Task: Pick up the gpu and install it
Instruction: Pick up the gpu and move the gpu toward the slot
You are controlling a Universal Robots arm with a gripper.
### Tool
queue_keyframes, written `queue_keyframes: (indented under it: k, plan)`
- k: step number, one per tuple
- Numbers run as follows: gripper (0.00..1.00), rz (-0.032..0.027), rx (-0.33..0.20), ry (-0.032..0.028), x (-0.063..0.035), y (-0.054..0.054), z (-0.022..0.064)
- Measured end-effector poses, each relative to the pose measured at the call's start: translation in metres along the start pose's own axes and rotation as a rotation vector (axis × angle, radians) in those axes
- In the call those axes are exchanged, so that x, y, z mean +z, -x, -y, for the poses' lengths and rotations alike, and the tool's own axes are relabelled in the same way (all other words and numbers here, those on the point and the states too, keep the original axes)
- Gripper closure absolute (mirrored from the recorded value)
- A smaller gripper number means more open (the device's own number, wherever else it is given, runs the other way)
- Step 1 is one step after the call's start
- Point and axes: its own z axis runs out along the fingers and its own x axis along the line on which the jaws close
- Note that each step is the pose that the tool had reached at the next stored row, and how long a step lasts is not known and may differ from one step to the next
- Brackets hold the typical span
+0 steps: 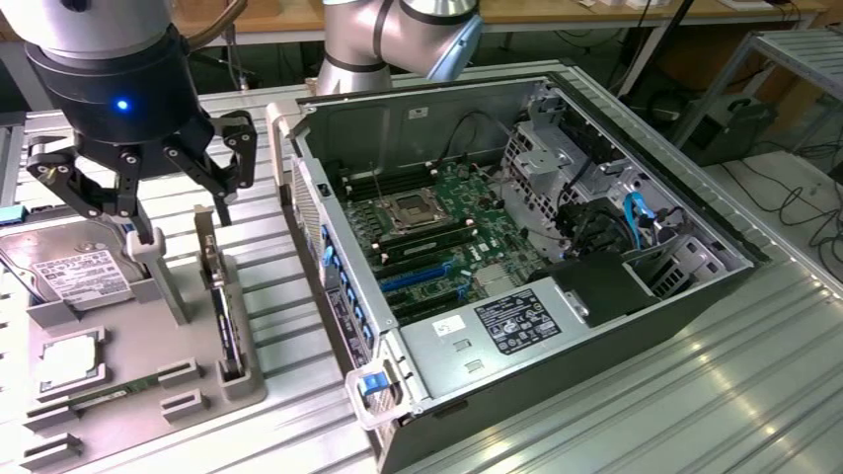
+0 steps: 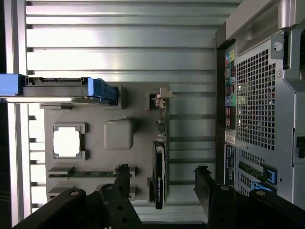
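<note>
1. Tabletop (image 1: 633, 405): ribbed aluminium profiles, parallel grooves, shiny w/ reflections.
2. Grey tray (image 1: 138, 331): lies flat on the tabletop at the exterior view's left; moulded slots & posts.
3. On the tray: hard drive (image 1: 73, 272) w/ white label, propped tilted in its cradle; square CPU (image 1: 73, 360) flat in a recess; memory stick (image 1: 113, 390) flat in a narrow slot; gpu (image 1: 224, 306) standing on edge in a slot, on the side nearest the case.
4. PC case (image 1: 310, 212): lies on its side on the tabletop, at the exterior view's right of the tray; open side up, motherboard showing.
5. Tray & case: just beside each other, not touching; strip of bare tabletop between.
</note>
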Motion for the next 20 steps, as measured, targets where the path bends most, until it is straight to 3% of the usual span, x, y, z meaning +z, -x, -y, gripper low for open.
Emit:
queue_keyframes:
  k: [20]
  plan:
    - [0.34, -0.0002, -0.006, 0.0002, 0.0113, 0.0, 0.0035]
